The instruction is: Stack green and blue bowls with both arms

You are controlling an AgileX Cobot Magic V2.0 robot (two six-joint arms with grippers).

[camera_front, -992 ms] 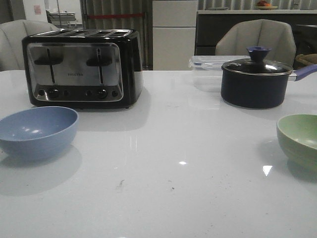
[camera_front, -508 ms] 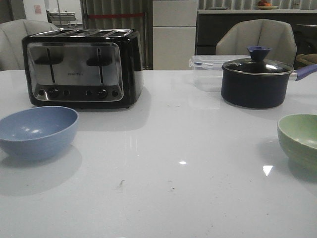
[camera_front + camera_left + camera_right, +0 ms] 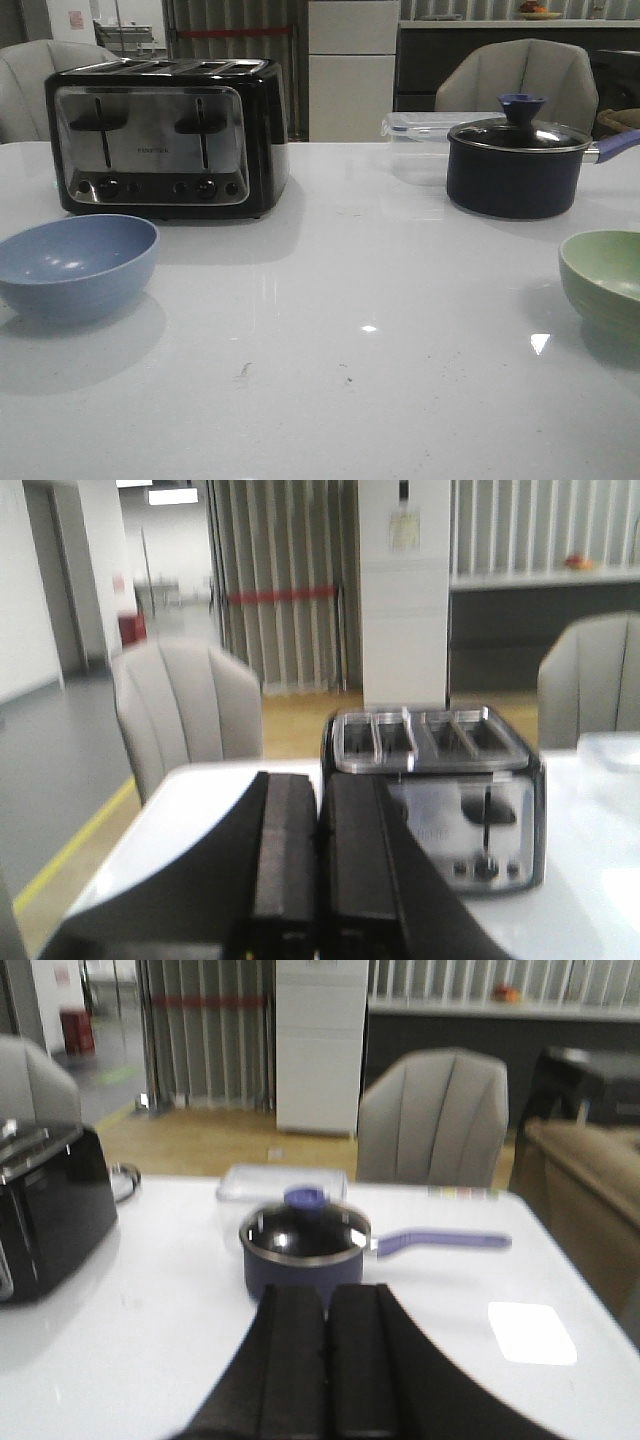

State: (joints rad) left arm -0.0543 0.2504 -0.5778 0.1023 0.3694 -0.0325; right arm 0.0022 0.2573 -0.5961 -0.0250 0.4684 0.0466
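Note:
The dusty blue bowl (image 3: pixel 76 264) sits upright on the white table at the front left. The pale green bowl (image 3: pixel 604 282) sits upright at the right edge, partly cut off by the frame. Neither arm shows in the front view. My left gripper (image 3: pixel 320 785) shows in the left wrist view, its black jaws pressed together and empty, pointing toward the toaster. My right gripper (image 3: pixel 328 1295) shows in the right wrist view, its jaws pressed together and empty, pointing toward the navy pot. Neither bowl shows in the wrist views.
A black and steel toaster (image 3: pixel 165 135) stands behind the blue bowl. A dark navy pot (image 3: pixel 518 165) with a glass lid stands at the back right, a clear plastic container (image 3: pixel 420 128) behind it. Grey chairs stand beyond the table's far edge.

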